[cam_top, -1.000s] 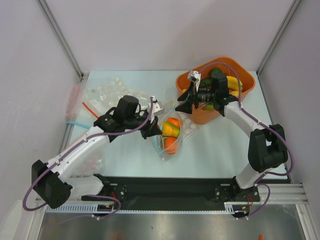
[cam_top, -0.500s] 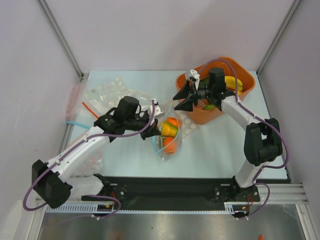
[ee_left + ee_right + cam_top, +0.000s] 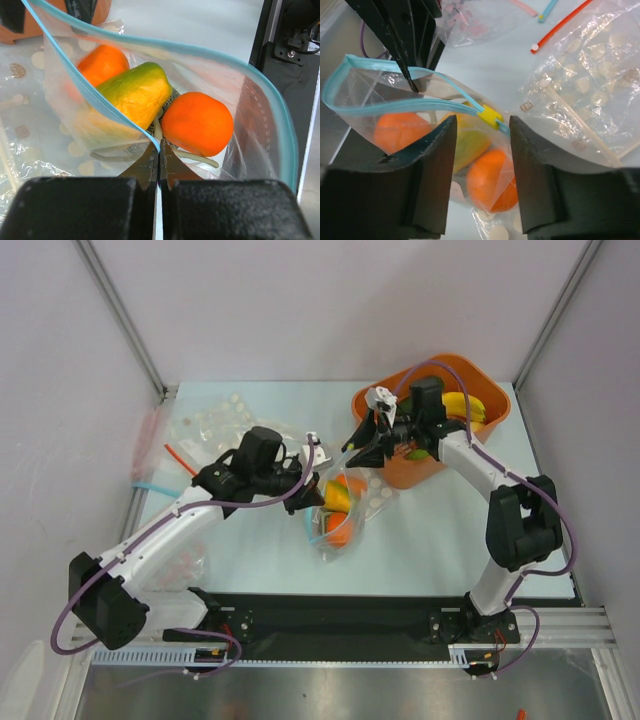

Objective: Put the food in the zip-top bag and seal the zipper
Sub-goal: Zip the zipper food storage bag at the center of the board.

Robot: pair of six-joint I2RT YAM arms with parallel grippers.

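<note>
The zip-top bag (image 3: 336,517) lies mid-table with two oranges (image 3: 198,123) (image 3: 102,62) and a yellow-green mango (image 3: 133,95) inside. My left gripper (image 3: 308,483) (image 3: 159,148) is shut on the light-blue zipper (image 3: 75,75) and holds the near rim up, so the mouth gapes. My right gripper (image 3: 358,446) (image 3: 480,125) is open just above the bag's mouth. The zipper's yellow slider (image 3: 490,117) sits between its fingers (image 3: 427,170), untouched. The strip (image 3: 390,107) runs left from the slider. Bananas (image 3: 466,406) and a green avocado (image 3: 432,385) lie in the orange basket (image 3: 470,365).
Clear bags printed with white dots (image 3: 215,425) (image 3: 585,90) lie at the back left and under the zip-top bag. A red strip (image 3: 180,458) (image 3: 560,27) and a loose light-blue strip (image 3: 150,485) lie left. The basket stands at the back right, close behind my right gripper.
My right gripper has left the basket, partly closed and moved slightly left to the bag's mouth. My left gripper kept its hold and shifted slightly.
</note>
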